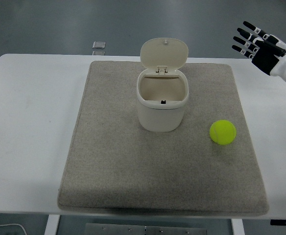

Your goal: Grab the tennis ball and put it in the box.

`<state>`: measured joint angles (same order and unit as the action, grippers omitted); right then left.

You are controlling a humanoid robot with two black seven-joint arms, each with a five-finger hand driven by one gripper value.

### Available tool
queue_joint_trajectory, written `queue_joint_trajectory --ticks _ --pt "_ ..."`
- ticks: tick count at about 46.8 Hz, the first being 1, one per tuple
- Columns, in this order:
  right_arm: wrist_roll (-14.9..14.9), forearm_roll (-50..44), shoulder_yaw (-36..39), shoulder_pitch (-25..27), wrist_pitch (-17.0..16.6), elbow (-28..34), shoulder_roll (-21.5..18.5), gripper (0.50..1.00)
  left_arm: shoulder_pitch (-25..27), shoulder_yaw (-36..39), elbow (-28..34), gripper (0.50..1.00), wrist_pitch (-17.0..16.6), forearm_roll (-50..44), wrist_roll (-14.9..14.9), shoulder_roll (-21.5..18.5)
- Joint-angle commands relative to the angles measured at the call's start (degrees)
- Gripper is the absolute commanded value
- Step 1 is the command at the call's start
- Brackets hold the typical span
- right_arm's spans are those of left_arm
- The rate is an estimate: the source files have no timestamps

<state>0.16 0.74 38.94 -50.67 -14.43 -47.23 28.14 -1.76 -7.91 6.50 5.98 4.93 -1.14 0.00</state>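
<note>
A yellow-green tennis ball point(223, 132) lies on the grey mat point(108, 161), right of centre. The box is a cream bin point(162, 104) with its hinged lid point(163, 53) flipped up, standing at the mat's middle; its inside looks empty. My right hand point(253, 41) hovers high at the upper right, beyond the mat's far right corner, fingers spread and holding nothing. It is well above and behind the ball. The left arm does not show.
The mat covers the middle of the white table point(30, 122). A small clear square object point(99, 45) lies just past the table's far edge. Dark floor surrounds the table.
</note>
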Motion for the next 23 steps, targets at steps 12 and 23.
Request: queue_joint_trajectory --ticks 12,23 --pt "4.1 -16.6 -0.4 0.2 -0.4 -0.1 0.3 0.913 0.0 0.0 0.0 0.992 0.0 0.0 0.0 0.0" --pt "10.8 -29.0 -1.8 0.1 -9.4 -0.1 3.4 0.913 0.0 0.0 0.0 0.992 0.0 0.0 0.0 0.0"
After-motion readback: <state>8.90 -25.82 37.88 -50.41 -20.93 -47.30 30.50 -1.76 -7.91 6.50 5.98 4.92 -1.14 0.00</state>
